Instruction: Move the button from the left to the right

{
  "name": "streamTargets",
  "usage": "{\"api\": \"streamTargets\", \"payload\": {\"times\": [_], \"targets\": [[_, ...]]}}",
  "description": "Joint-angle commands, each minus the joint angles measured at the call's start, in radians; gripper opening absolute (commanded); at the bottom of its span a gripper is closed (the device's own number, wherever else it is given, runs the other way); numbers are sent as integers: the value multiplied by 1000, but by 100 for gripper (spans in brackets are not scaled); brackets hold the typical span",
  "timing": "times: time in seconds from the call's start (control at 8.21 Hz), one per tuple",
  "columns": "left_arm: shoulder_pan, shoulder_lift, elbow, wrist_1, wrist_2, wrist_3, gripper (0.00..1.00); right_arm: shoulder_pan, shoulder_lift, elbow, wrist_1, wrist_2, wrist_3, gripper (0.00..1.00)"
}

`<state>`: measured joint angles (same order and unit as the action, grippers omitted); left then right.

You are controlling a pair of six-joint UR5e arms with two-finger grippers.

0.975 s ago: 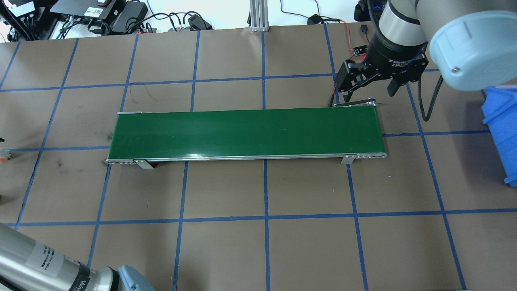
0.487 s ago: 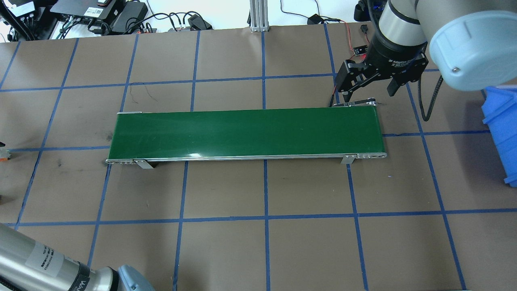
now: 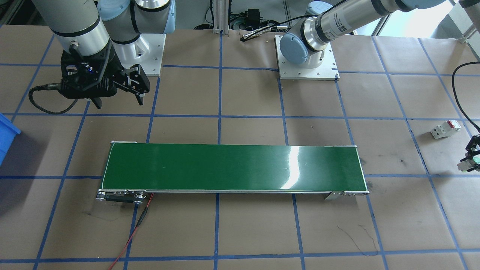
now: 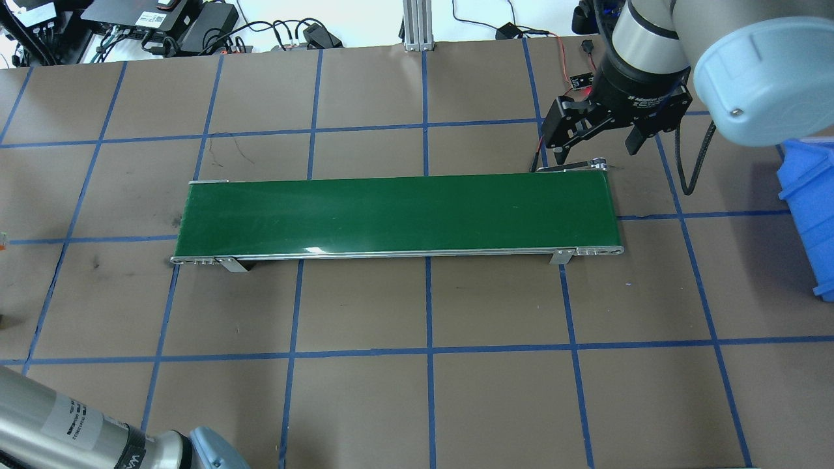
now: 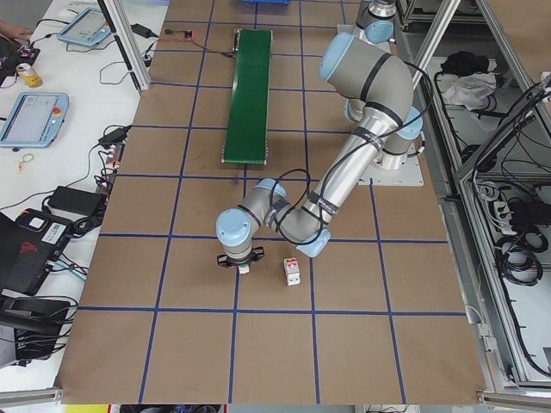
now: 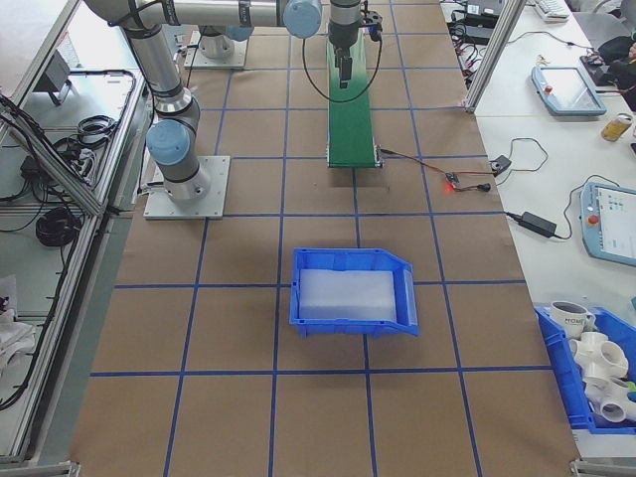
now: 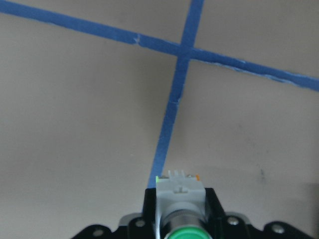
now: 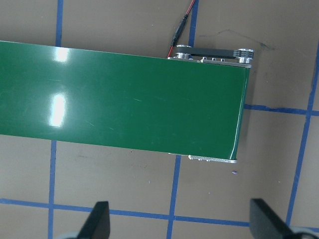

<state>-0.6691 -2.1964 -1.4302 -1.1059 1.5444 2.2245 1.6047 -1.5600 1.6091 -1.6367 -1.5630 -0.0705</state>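
Observation:
The button [image 7: 179, 191], green cap on a grey-white body, sits clamped between the jaws of my left gripper [image 7: 180, 199]. In the front-facing view that gripper [image 3: 474, 154] hangs at the far right edge with the button [image 3: 475, 161] in it, well off the end of the green belt [image 3: 232, 168]. From the table's left end the same gripper [image 5: 244, 261] is low over the paper. My right gripper [image 4: 596, 146] is open with nothing in it, hovering at the belt's far right corner; its spread fingers [image 8: 99, 221] frame the belt end [image 8: 219, 119].
A white breaker with a red part [image 3: 445, 129] lies on the paper near the left gripper. A blue bin [image 4: 811, 208] stands off the right end of the belt. Red and black wires [image 3: 135, 228] run from the belt's motor end.
In the overhead view the bit of the left gripper at the left edge has slid almost out of the picture. The right gripper has hardly moved.

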Motion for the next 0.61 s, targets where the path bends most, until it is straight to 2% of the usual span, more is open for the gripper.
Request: {"api": "streamTargets", "payload": {"times": [0.0,0.12,0.24,0.37,0.49], "targets": [[2,91,25,-143,-180,-92,0,0,0,0,0,1,1,100],[-13,153,22,-226,-243,-171,0,1,0,0,-2,1,1,100],[-53,223,14,-261,-245,-307,0,1,0,0,-2,1,1,100],[-134,300,10,-272,-239,-395,0,1,0,0,0,1,1,100],[-197,335,-34,-351,-239,-540,0,0,0,0,-2,1,1,100]]}}
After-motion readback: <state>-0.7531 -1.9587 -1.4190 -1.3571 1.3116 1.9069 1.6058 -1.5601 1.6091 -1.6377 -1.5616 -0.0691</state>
